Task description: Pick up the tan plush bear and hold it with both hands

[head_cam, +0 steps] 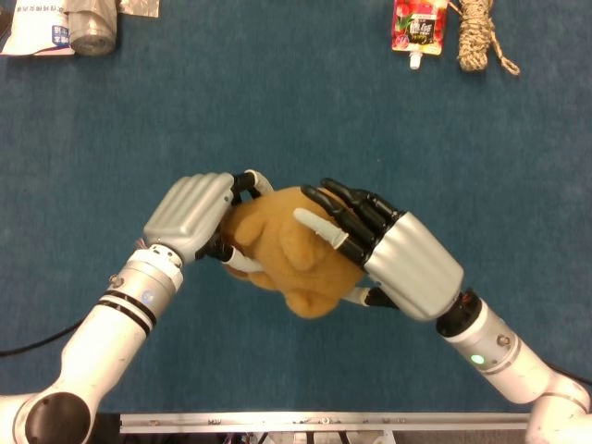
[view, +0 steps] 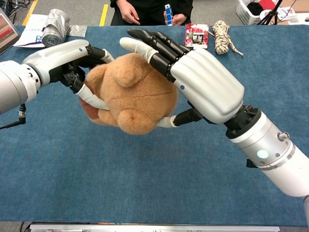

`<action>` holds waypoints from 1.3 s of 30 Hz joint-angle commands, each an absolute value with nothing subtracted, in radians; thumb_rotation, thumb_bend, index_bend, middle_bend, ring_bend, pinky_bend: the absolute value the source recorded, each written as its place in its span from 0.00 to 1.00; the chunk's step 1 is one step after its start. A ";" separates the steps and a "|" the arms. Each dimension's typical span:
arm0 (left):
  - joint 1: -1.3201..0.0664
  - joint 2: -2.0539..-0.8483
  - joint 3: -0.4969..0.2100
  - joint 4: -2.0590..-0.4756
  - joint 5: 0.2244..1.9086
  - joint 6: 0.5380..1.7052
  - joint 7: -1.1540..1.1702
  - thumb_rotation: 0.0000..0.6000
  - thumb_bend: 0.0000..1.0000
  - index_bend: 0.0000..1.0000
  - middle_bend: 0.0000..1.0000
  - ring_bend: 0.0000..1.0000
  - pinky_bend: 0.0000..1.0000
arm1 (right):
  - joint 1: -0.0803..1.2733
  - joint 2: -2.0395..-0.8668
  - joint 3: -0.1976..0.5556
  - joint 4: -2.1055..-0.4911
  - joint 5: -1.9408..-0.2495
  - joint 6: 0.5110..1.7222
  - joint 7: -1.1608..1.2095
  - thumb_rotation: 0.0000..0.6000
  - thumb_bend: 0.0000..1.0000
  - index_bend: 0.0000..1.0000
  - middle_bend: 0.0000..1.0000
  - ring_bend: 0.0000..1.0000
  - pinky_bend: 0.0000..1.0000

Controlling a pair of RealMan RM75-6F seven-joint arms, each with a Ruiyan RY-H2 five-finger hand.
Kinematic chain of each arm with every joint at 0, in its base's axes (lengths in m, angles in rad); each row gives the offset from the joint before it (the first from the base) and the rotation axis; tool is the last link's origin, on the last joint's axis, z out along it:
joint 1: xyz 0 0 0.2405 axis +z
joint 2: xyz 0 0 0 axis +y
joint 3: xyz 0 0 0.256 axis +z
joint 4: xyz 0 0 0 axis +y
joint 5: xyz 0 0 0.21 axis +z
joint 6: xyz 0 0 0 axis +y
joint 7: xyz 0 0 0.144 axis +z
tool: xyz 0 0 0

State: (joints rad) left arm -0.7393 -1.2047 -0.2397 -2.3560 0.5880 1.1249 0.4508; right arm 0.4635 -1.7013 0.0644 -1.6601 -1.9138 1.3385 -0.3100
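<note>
The tan plush bear (head_cam: 289,250) (view: 133,94) hangs above the blue table, clasped between both hands. My left hand (head_cam: 194,215) (view: 67,60) grips its left side, thumb curled under and fingers wrapped over the top. From the right, my right hand (head_cam: 384,245) (view: 193,79) holds it with dark fingers laid across the bear's top and the thumb tucked beneath. The bear's face is hidden; an ear and a rounded paw or tail show in the chest view.
Along the far edge lie a red drink pouch (head_cam: 419,25) (view: 197,35), a coil of rope (head_cam: 479,35) (view: 223,34), a grey rolled bag (head_cam: 92,28) (view: 54,26) and a white packet (head_cam: 37,37). A person (view: 149,10) stands behind the table.
</note>
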 commanded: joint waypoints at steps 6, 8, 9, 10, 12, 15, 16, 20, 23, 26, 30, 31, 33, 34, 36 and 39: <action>-0.747 -1.153 -0.228 -2.356 0.609 1.035 0.347 1.00 0.02 0.56 0.63 0.57 0.73 | 0.462 -1.750 0.065 -1.593 -1.950 1.422 -0.271 1.00 0.00 0.19 0.33 0.34 0.46; -0.745 -1.140 -0.222 -2.356 0.624 1.018 0.326 1.00 0.02 0.54 0.63 0.56 0.73 | 0.461 -1.761 0.066 -1.578 -1.956 1.443 -0.261 1.00 0.00 0.24 0.37 0.38 0.49; -0.744 -1.136 -0.218 -2.356 0.631 1.017 0.321 1.00 0.02 0.53 0.62 0.55 0.73 | 0.460 -1.767 0.068 -1.572 -1.959 1.454 -0.258 1.00 0.00 0.26 0.39 0.40 0.50; -0.743 -1.133 -0.214 -2.356 0.641 1.015 0.314 1.00 0.02 0.51 0.60 0.55 0.73 | 0.459 -1.775 0.071 -1.561 -1.965 1.470 -0.253 1.00 0.00 0.30 0.41 0.42 0.52; -0.740 -1.128 -0.208 -2.356 0.653 1.012 0.301 1.00 0.02 0.47 0.55 0.53 0.73 | 0.458 -1.785 0.072 -1.548 -1.970 1.488 -0.244 1.00 0.00 0.34 0.44 0.46 0.54; -0.737 -1.122 -0.201 -2.356 0.671 1.009 0.280 1.00 0.02 0.38 0.46 0.47 0.69 | 0.458 -1.799 0.073 -1.527 -1.977 1.513 -0.231 1.00 0.00 0.40 0.49 0.50 0.57; -0.738 -1.120 -0.197 -2.356 0.676 1.005 0.275 1.00 0.02 0.35 0.41 0.44 0.66 | 0.457 -1.804 0.074 -1.521 -1.978 1.521 -0.229 1.00 0.00 0.42 0.51 0.52 0.58; -0.739 -1.102 -0.187 -2.356 0.691 0.979 0.245 1.00 0.02 0.17 0.18 0.23 0.48 | 0.455 -1.814 0.075 -1.506 -1.975 1.539 -0.220 1.00 0.00 0.45 0.53 0.55 0.59; -0.740 -1.089 -0.181 -2.356 0.703 0.968 0.228 1.00 0.02 0.04 0.03 0.07 0.32 | 0.455 -1.813 0.075 -1.506 -1.972 1.542 -0.220 1.00 0.00 0.45 0.54 0.55 0.59; -0.739 -1.079 -0.176 -2.356 0.714 0.961 0.211 1.00 0.02 0.00 0.00 0.00 0.18 | 0.455 -1.811 0.072 -1.507 -1.970 1.545 -0.221 1.00 0.00 0.46 0.54 0.55 0.59; -0.736 -1.071 -0.168 -2.356 0.726 0.969 0.197 1.00 0.00 0.00 0.00 0.00 0.08 | 0.453 -1.806 0.068 -1.510 -1.968 1.549 -0.221 1.00 0.00 0.46 0.54 0.55 0.59; -0.735 -1.069 -0.165 -2.356 0.726 0.971 0.195 1.00 0.00 0.00 0.00 0.00 0.06 | 0.452 -1.804 0.067 -1.510 -1.967 1.550 -0.222 1.00 0.00 0.46 0.54 0.55 0.59; -0.733 -1.066 -0.164 -2.356 0.726 0.977 0.185 1.00 0.00 0.00 0.00 0.00 0.04 | 0.449 -1.799 0.064 -1.513 -1.964 1.552 -0.223 1.00 0.00 0.46 0.54 0.55 0.59; -0.732 -1.063 -0.163 -2.356 0.725 0.980 0.180 1.00 0.00 0.00 0.00 0.00 0.04 | 0.447 -1.797 0.062 -1.515 -1.962 1.552 -0.223 1.00 0.00 0.46 0.54 0.55 0.59; -0.727 -1.062 -0.160 -2.349 0.733 0.990 0.173 1.00 0.00 0.00 0.00 0.00 0.03 | 0.444 -1.791 0.059 -1.516 -1.960 1.554 -0.224 1.00 0.00 0.46 0.54 0.56 0.59; -0.713 -1.059 -0.158 -2.340 0.749 1.012 0.156 1.00 0.00 0.00 0.00 0.00 0.03 | 0.438 -1.782 0.053 -1.517 -1.956 1.557 -0.224 1.00 0.00 0.46 0.55 0.56 0.59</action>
